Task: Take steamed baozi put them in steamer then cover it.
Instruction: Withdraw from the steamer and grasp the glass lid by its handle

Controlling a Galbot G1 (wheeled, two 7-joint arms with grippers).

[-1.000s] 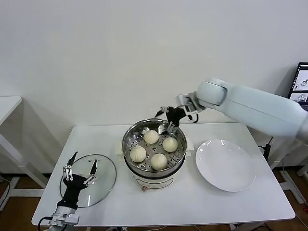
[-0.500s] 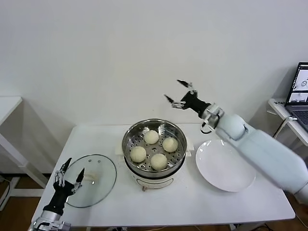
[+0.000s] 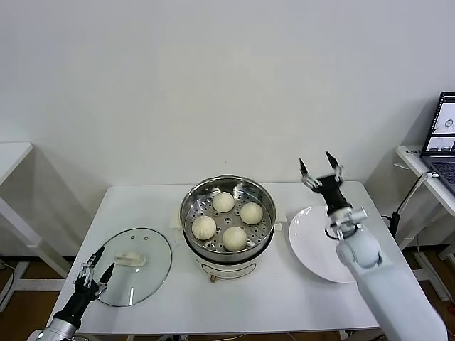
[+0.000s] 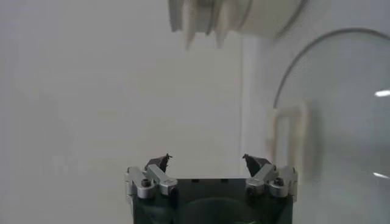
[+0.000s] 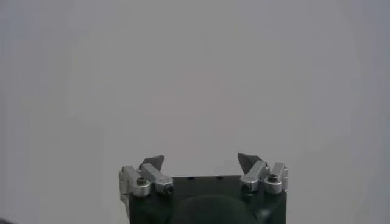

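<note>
Four cream-white baozi (image 3: 223, 202) (image 3: 251, 212) (image 3: 204, 226) (image 3: 234, 238) sit in the steel steamer (image 3: 190, 200) on its white base at the table's middle. The glass cover (image 3: 153, 245) with its white handle (image 3: 130, 258) lies flat on the table to the left, also in the left wrist view (image 4: 341, 109). My left gripper (image 3: 93, 268) is open and empty, low at the front left by the cover's near edge (image 4: 207, 161). My right gripper (image 3: 318, 168) is open and empty, raised above the white plate and pointing up toward the wall (image 5: 201, 161).
A flat white plate (image 3: 313, 252) lies right of the steamer, under my right arm. A laptop (image 3: 442, 135) stands on a side table at far right. Another white table (image 3: 11, 153) is at far left. The steamer's base shows in the left wrist view (image 4: 237, 15).
My right arm swung away from the steamer to the right and now stands over the plate with its fingers up. My left gripper came down lower, still by the cover's edge.
</note>
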